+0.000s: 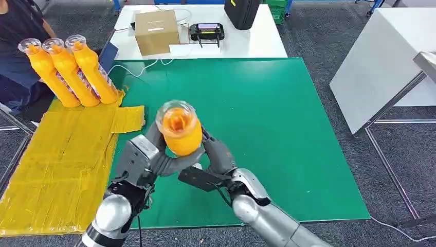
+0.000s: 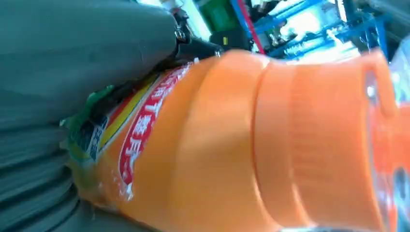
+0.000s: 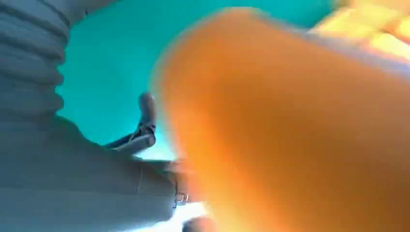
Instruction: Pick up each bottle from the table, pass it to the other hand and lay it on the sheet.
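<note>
From the head view, the green mat (image 1: pixel 257 128) lies broad and bare right of the hands, and the yellow sheet (image 1: pixel 56 164) meets its left edge, with three upright bottles (image 1: pixel 72 72) at the sheet's far end. The orange bottle (image 1: pixel 180 131) stands cap-up above the mat, left hand (image 1: pixel 146 157) wrapped around it and right hand (image 1: pixel 216 159) open beside it.

Left wrist view: the bottle's label presses against the grey palm.

Right wrist view: blurred orange beside the thumb (image 3: pixel 145 121).
</note>
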Robot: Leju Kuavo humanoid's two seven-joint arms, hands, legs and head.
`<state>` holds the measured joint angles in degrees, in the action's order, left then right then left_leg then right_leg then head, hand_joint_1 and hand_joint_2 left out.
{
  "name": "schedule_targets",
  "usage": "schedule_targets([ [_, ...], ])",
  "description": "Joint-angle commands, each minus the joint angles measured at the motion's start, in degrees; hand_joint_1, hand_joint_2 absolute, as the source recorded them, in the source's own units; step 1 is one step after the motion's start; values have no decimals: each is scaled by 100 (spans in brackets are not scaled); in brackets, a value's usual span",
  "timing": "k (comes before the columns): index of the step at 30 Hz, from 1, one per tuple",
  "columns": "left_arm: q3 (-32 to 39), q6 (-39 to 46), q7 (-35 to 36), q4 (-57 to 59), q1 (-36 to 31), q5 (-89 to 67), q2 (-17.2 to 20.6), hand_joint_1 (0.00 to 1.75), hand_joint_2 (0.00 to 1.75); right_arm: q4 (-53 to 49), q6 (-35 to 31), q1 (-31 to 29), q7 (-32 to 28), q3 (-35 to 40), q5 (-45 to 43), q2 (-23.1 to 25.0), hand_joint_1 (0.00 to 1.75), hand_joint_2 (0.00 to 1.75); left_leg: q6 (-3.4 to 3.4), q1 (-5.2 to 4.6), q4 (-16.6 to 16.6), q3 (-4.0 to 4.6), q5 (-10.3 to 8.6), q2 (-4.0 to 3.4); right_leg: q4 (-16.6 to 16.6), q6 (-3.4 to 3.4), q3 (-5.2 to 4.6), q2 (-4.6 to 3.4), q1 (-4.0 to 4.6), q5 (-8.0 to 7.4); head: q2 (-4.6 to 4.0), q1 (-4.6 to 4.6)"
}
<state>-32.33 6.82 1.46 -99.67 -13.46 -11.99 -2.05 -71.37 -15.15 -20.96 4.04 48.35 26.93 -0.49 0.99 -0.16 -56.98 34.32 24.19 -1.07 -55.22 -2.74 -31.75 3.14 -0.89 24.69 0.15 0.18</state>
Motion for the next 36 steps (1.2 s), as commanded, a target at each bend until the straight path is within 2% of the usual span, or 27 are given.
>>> schedule_targets([
  [1,979,-13,51,-397,86,-2695,18,175,175,-1820,357,1687,-7,-1531,179,-758,0,0,-5,2,-2,-1,5,21,0,8,7,-2,2,9,0,-2],
  [3,996,139,61,-161,-252,-3189,401,175,175,-2201,354,1989,-47,-1858,235,-631,0,0,-5,-4,-2,-2,6,27,-3,9,5,1,-4,11,0,-4],
  [6,1132,226,107,273,-555,-4331,703,175,175,-3004,470,2539,-164,-2391,347,-469,0,0,-13,-1,-8,-5,9,32,-13,18,7,-1,-2,18,0,-2],
  [11,1196,269,32,355,-502,-4380,661,175,175,-3164,616,2603,-130,-2493,376,-444,0,0,-8,2,-3,-4,7,11,-6,11,-1,-19,2,8,0,-7],
  [13,964,81,340,565,-616,-5448,998,175,175,-3559,439,2804,-306,-2726,468,-299,0,0,-7,4,-4,-8,9,8,-5,10,3,-24,3,8,0,-4],
  [14,892,-98,389,884,-672,-5830,1148,175,175,-3941,405,2965,-296,-2817,483,-393,0,0,-6,2,0,-3,4,10,-4,8,-3,-15,1,7,0,-2],
  [16,652,-205,227,1506,-820,-6374,1394,175,175,-4404,362,3092,-303,-3043,488,-368,0,0,-6,-2,0,-4,2,22,-7,9,-1,-2,-4,11,0,-2],
  [17,471,77,84,1969,-906,-6823,1567,175,175,-4559,399,3020,-438,-3134,274,-503,0,0,-10,-2,1,-17,6,31,-8,14,13,-2,-5,17,0,-2],
  [21,578,107,-89,3266,-969,-6727,1621,175,175,-4685,545,2818,-558,-3343,7,-614,0,0,-10,-5,6,-27,6,-2,1,15,14,-38,-7,6,0,-7],
  [24,682,-136,-78,4217,-1190,-6568,1644,175,175,-4648,557,2775,-596,-3301,-46,-674,0,0,-8,-5,9,-25,1,2,4,11,12,-26,-7,3,0,-2],
  [36,871,-403,-102,4703,-1247,-6332,1695,175,175,-4580,534,2798,-607,-3318,-129,-745,0,0,-5,-3,1,-6,3,-11,-2,8,-3,-28,-5,1,0,-2],
])
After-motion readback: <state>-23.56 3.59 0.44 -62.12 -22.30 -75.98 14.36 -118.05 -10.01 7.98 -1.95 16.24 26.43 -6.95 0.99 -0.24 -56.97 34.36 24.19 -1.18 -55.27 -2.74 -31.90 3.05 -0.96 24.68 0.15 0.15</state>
